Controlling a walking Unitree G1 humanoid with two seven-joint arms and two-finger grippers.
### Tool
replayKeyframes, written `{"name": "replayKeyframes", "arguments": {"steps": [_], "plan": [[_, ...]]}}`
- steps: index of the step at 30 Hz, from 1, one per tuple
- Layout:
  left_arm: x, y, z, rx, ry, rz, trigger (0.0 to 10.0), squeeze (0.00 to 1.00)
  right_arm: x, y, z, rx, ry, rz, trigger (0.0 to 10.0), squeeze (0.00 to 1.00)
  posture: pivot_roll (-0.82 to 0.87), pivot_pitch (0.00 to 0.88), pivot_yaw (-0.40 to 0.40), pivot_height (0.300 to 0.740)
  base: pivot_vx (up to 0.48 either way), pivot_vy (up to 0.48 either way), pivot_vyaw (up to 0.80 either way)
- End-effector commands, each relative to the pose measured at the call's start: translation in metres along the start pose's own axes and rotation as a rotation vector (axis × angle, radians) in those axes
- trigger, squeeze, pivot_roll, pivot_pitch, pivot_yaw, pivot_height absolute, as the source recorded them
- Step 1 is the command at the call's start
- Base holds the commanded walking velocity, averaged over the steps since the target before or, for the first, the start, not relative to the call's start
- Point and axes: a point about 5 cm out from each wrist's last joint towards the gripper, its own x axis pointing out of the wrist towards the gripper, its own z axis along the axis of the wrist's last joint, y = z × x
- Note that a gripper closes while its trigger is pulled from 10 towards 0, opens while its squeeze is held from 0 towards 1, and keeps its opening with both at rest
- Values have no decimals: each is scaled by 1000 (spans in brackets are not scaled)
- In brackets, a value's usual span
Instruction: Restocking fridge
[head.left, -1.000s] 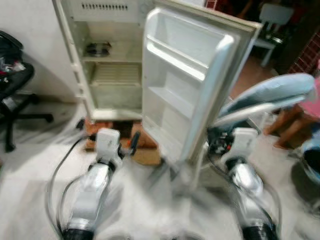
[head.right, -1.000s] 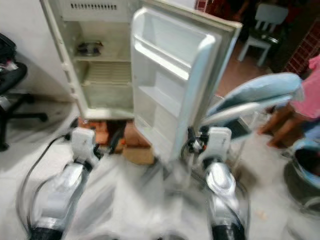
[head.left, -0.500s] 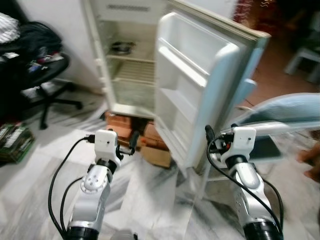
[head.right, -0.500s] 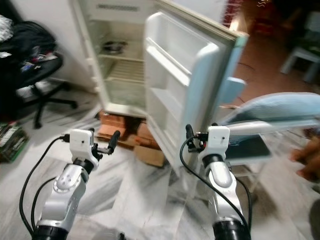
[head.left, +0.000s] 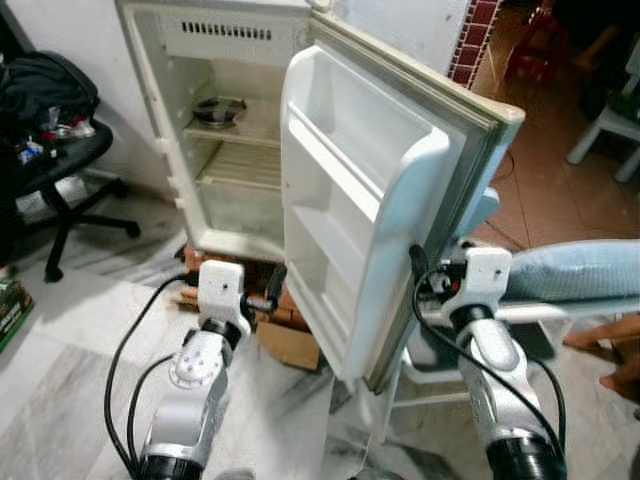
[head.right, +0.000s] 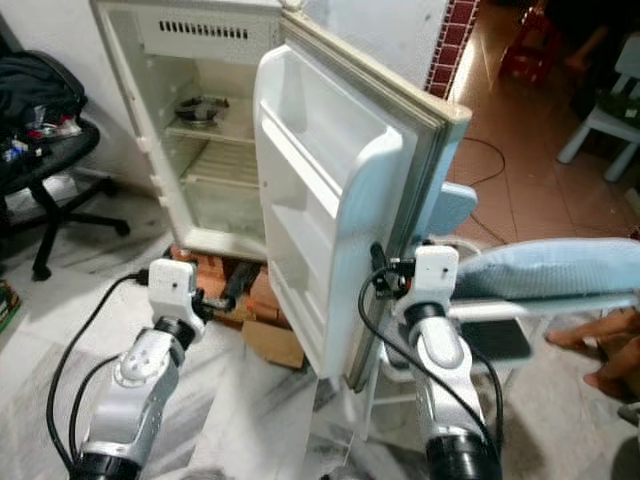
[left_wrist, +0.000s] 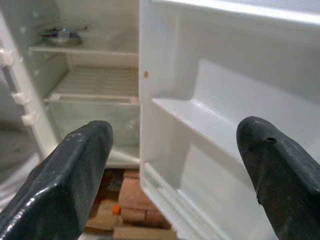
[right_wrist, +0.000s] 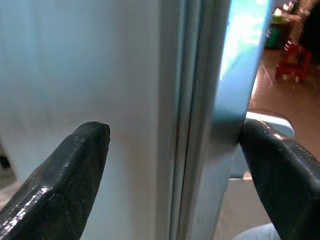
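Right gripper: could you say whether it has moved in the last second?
Yes: the right gripper has closed in on the edge of the fridge door, now straddling it.

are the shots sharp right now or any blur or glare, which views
Left eye view: sharp, evenly lit; the open white fridge door and small metal bowl on the upper shelf read clearly. Left wrist view: the fridge shelves are crisp, the black fingers too. Right wrist view: the door's pale blue edge is blurred from closeness, with bright glare near its top.
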Motion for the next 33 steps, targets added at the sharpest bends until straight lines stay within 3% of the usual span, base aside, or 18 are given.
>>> {"name": "replayKeyframes", "arguments": {"steps": [1, 7, 10, 12, 18, 20, 22, 24, 29, 33], "plan": [[-1, 1, -2, 10, 13, 0, 10000, 0, 0, 3, -1, 1, 8, 17, 10000, 0, 24, 0, -34, 740, 0, 0, 0], [-4, 2, -4, 18, 28, 2, 10000, 0, 1, 3, -1, -3, 9, 36, 10000, 0, 26, 0, -33, 740, 0, 0, 0], [-14, 11, -13, 58, 89, 42, 10000, 0, 6, 1, 2, -10, -3, 60, 10000, 0, 36, 2, -29, 740, 0, 0, 0], [-34, 26, -34, 9, 215, 85, 10000, 0, 20, -4, 12, -17, -29, 69, 10000, 0, 54, 6, -35, 740, 0, 0, 0], [-53, 37, -50, -53, 312, 129, 10000, 0, 40, -7, 27, -20, -67, 73, 10000, 0, 83, 6, -45, 740, 0, 0, 0], [-60, 39, -56, -79, 342, 151, 10000, 0, 50, 13, 44, 73, -103, 249, 10000, 0, 107, 6, -56, 740, 0, 0, 0], [-61, 39, -55, -79, 340, 158, 10000, 0, 46, 32, 51, 203, -96, 437, 10000, 0, 110, 5, -58, 740, 0, 0, 0], [-62, 38, -56, -104, 345, 164, 10000, 0, 29, 49, 57, 292, -83, 672, 10000, 0, 113, 4, -59, 740, 0, 0, 0], [-63, 37, -59, -142, 386, 148, 10000, 0, 18, 46, 48, 287, -38, 726, 10000, 0, 103, 6, -49, 740, 0, 0, 0], [-63, 38, -60, -129, 407, 120, 10000, 0, 23, 28, 37, 241, -30, 587, 10000, 0, 94, 6, -39, 740, 0, 0, 0]]}}
